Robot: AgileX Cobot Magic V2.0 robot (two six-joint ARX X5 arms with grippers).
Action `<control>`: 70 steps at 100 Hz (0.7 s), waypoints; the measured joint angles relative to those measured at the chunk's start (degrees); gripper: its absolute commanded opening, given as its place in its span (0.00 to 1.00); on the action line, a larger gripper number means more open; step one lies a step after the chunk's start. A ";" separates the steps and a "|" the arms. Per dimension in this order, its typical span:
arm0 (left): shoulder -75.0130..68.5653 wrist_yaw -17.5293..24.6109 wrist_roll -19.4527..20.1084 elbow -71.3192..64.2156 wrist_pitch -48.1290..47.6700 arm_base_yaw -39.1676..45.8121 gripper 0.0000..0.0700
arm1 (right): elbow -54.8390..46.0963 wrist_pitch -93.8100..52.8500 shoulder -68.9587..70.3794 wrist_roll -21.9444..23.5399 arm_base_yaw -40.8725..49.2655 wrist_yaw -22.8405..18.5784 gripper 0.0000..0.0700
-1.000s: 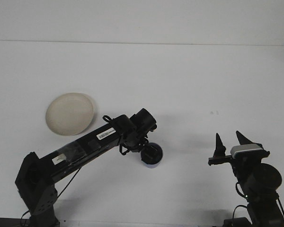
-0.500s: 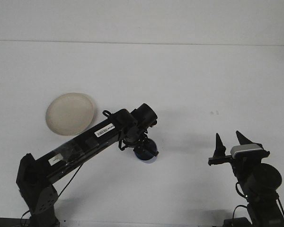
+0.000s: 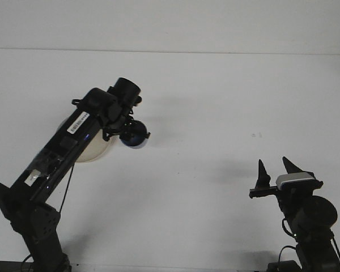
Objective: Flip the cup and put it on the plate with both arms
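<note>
Front view, one cup (image 3: 132,135) in left tool (image 3: 128,131), one plate (image 3: 93,150), two arms

Surface: white table (image 3: 215,102), plain and matte, filling nearly the whole front view. A faint horizontal line runs across near the top edge, possibly where the tabletop meets a white wall behind; hard to tell. Two tiny dark specks (image 3: 255,135) right of centre. One item lying on it: cream round plate (image 3: 89,152), left side, mostly covered by the arm crossing over it, only its lower right rim showing. Soft grey shadows on the surface at centre and lower left.
</note>
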 measured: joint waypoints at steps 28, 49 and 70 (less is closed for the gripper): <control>0.02 -0.15 0.94 0.00 0.59 15.37 0.02 | 0.00 0.00 0.00 0.00 0.00 0.00 0.66; 2.29 -0.15 1.29 0.00 0.61 22.91 0.02 | 0.00 0.00 0.00 0.00 0.00 0.00 0.66; 5.81 -0.15 1.29 0.00 1.20 25.22 0.02 | 0.00 0.00 0.00 0.00 0.00 0.00 0.66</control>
